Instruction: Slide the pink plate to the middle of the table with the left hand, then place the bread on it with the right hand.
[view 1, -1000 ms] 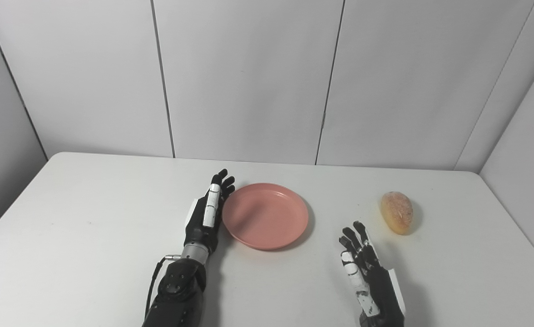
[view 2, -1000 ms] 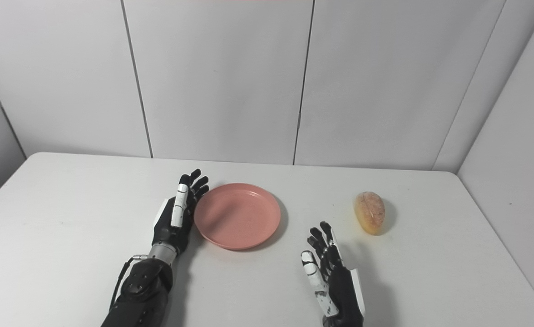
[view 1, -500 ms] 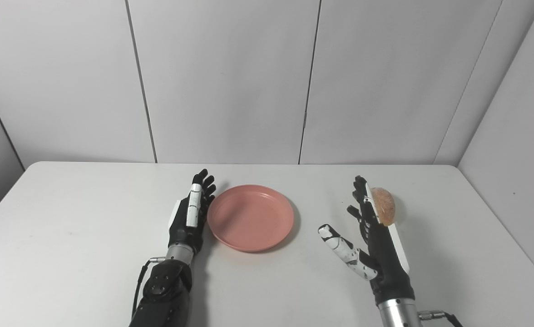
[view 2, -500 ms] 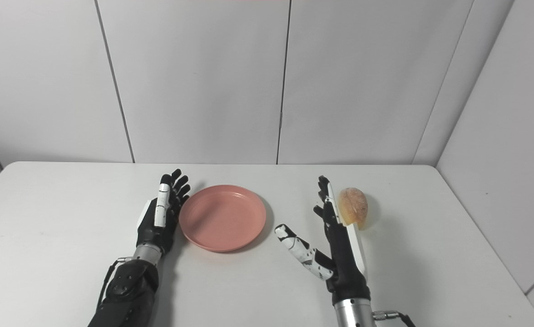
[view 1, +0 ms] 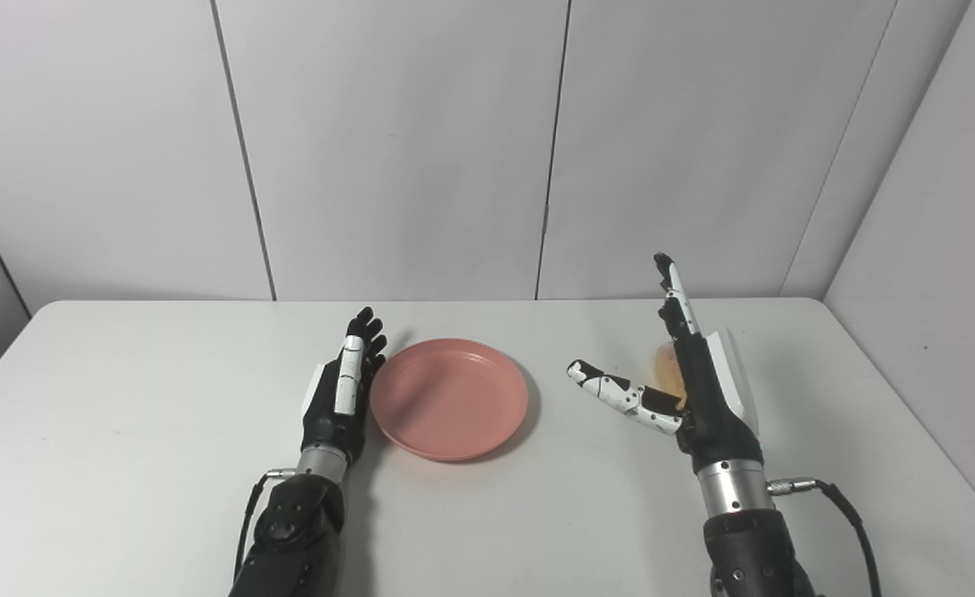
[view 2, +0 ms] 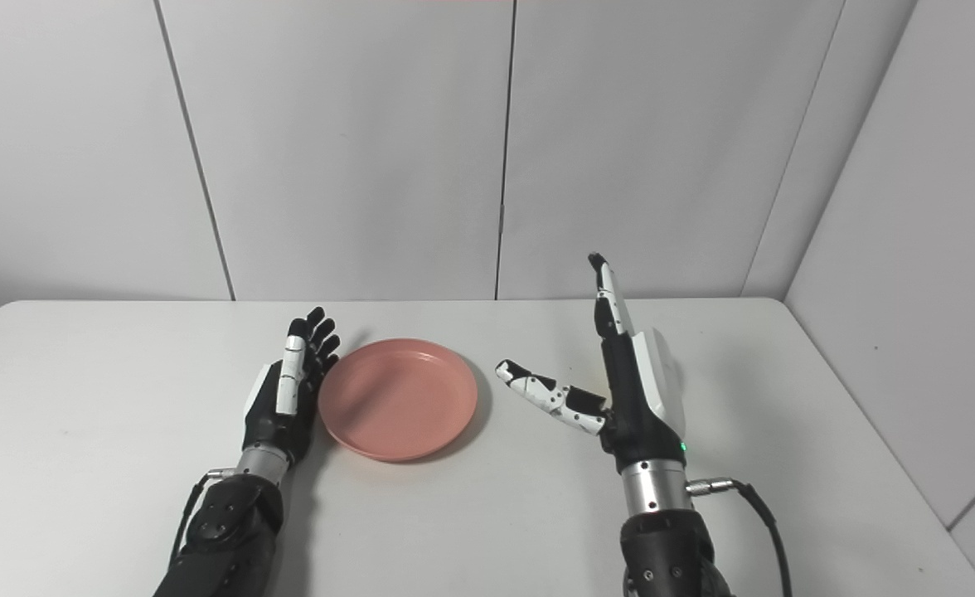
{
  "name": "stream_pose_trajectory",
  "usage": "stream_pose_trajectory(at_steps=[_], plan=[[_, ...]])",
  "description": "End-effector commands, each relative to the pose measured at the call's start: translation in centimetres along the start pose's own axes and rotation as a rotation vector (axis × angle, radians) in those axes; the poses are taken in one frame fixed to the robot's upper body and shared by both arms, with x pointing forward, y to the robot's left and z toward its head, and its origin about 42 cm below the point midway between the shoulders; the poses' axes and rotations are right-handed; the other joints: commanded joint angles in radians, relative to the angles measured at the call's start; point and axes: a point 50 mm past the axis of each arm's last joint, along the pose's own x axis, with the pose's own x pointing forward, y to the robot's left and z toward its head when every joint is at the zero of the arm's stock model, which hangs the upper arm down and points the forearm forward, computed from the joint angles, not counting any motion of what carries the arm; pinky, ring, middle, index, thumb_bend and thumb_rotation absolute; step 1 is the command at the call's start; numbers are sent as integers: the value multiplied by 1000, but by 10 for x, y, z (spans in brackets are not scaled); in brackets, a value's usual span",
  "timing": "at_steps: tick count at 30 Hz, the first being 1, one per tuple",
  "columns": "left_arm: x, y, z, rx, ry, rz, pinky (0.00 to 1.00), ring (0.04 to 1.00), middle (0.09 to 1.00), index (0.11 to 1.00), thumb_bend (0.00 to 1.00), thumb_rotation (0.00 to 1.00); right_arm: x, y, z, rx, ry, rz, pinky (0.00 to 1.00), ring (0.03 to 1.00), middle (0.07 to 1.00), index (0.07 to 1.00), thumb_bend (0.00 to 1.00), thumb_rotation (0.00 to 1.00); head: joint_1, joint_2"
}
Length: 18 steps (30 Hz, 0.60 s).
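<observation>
The pink plate (view 1: 449, 397) is seen lying flat near the middle of the white table (view 1: 123, 431), empty. Against its left rim the left hand (view 1: 340, 395) is set on edge, fingers straight and held together, nothing being gripped. The bread (view 1: 668, 370) is found to the right of the plate, well apart from it, and is largely hidden behind the right hand (view 1: 691, 377); only a sliver of crust is visible in the left eye view. The right hand is held upright with fingers extended and the thumb (view 2: 547, 396) spread wide toward the plate; no grasp on the bread can be made out. Pale wall panels (view 1: 405, 141) are seen behind the table.
</observation>
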Motion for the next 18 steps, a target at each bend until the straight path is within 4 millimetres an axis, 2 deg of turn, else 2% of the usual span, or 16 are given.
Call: stream_pose_trajectory(at_steps=[1,4,11,14,18], plan=[[9,-1,13,11,-49,-20,999,987,990,984,717,1000,19,-11,4,-63,-43,-51,882,975,1000,1000,612,406,0,1],[9,0,12,11,-48,-19,998,988,990,984,727,1000,32,-15,-6,-164,-36,-63,868,972,992,991,608,338,-14,4],[5,7,11,24,-50,-11,984,980,982,973,741,992,56,-24,-24,-282,17,-32,827,943,964,945,649,383,-35,6],[6,11,13,45,-48,-7,987,979,980,972,763,996,66,-27,-29,-323,37,-13,829,931,955,935,671,366,-48,5],[7,14,16,42,-54,-9,998,981,983,972,745,998,78,-29,-36,-391,55,-1,847,930,949,933,683,345,-56,5]])
